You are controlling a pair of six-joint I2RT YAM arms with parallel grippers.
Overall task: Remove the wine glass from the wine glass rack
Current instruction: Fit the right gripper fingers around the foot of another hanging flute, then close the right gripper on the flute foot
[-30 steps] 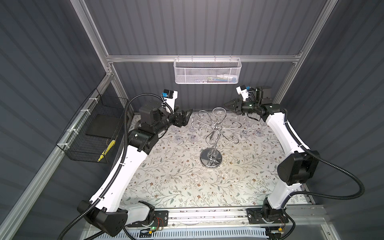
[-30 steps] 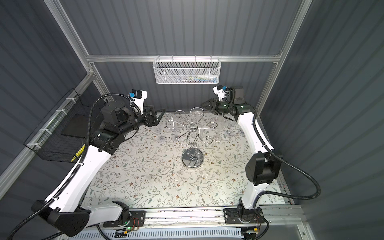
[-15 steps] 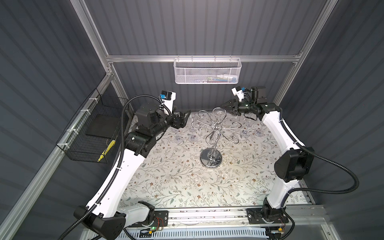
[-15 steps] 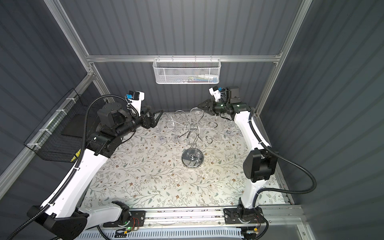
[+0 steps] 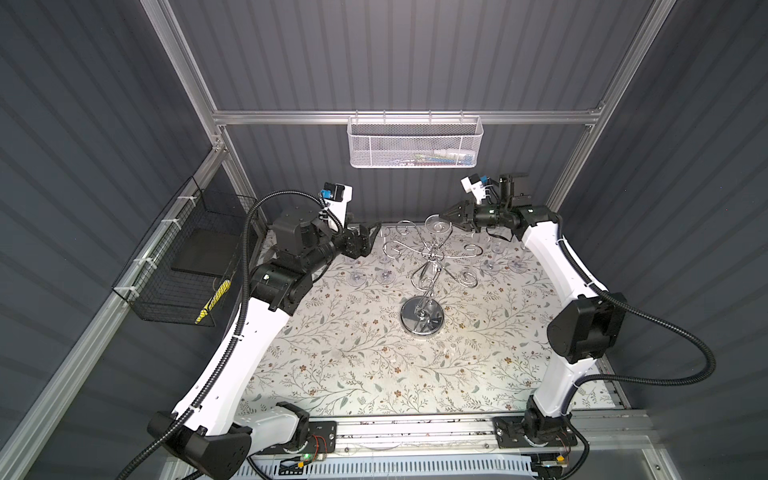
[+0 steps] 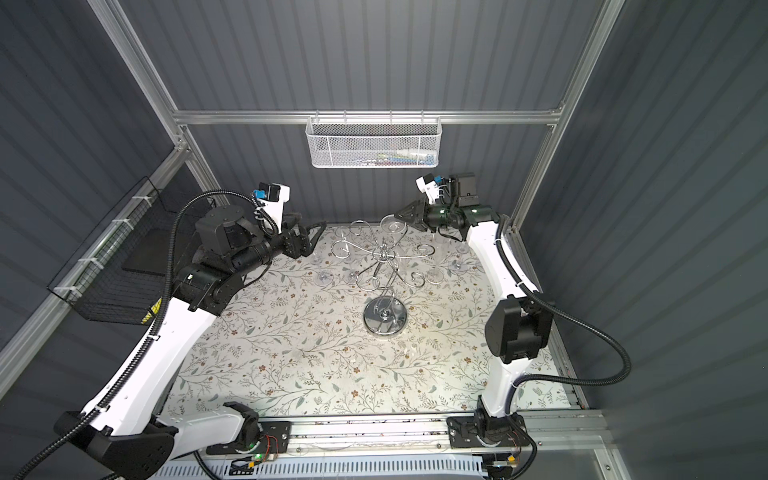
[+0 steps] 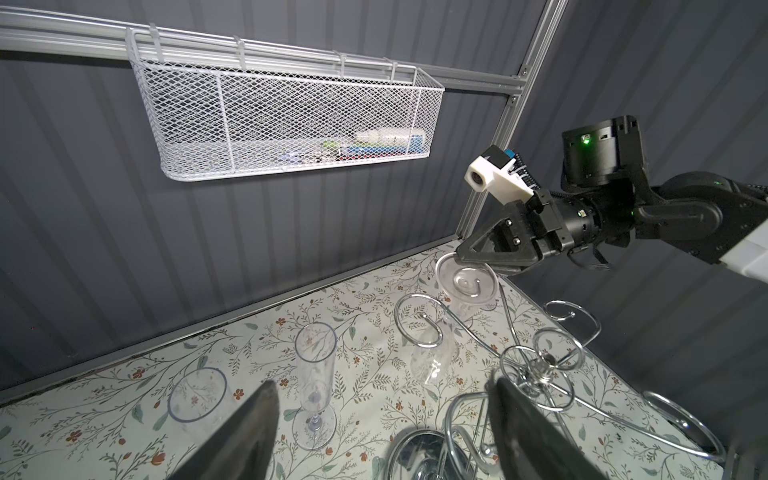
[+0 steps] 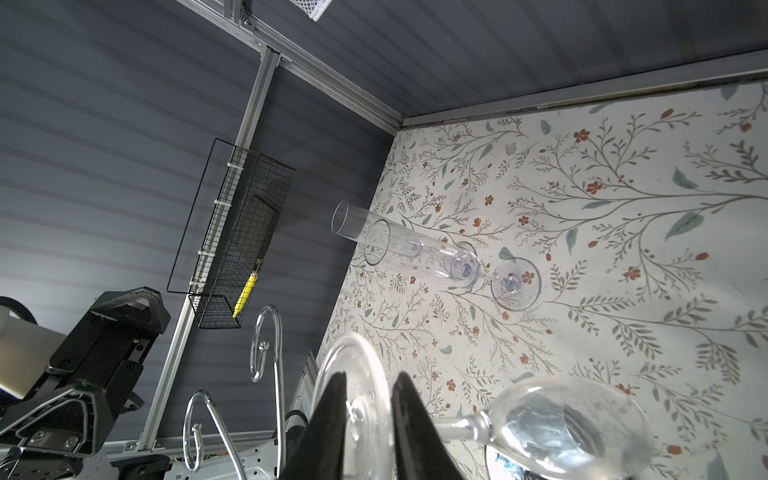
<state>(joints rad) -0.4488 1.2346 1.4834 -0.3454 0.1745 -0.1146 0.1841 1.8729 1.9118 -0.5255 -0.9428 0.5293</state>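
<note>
Across the floor of the grey-walled cell lies a table (image 5: 332, 365) under a white cloth printed with leafy twigs and small flowers. From its near edge the white-and-black left arm (image 5: 249, 340) and right arm (image 5: 552, 257) reach toward the far wall in both top views. A black wire basket (image 5: 178, 266) hangs on the left wall. A white mesh basket (image 5: 415, 141) hangs on the back rail, its small contents too blurred to name.

Near the middle of the cloth, toward the far half, the shiny chrome wire wine glass rack (image 5: 430, 266) stands upright on its round mirror disc, with curled scroll arms spreading from a twisted stem. Several clear stemmed flutes (image 7: 313, 374) stand upright on the cloth on either side of it.

The clear wine glass (image 7: 467, 282) is still on the rack. It hangs upside down from a far scroll arm, its round foot on top and its bowl below.

The black left gripper (image 5: 372, 237) hangs near the rack's left scrolls. Its fingers are spread wide and hold nothing.

The black right gripper (image 8: 368, 378) is at the glass's foot with its jaws narrow. The foot's disc sits between the two fingers and the stem runs off past one of them. I cannot tell whether the pads press on the disc.
</note>
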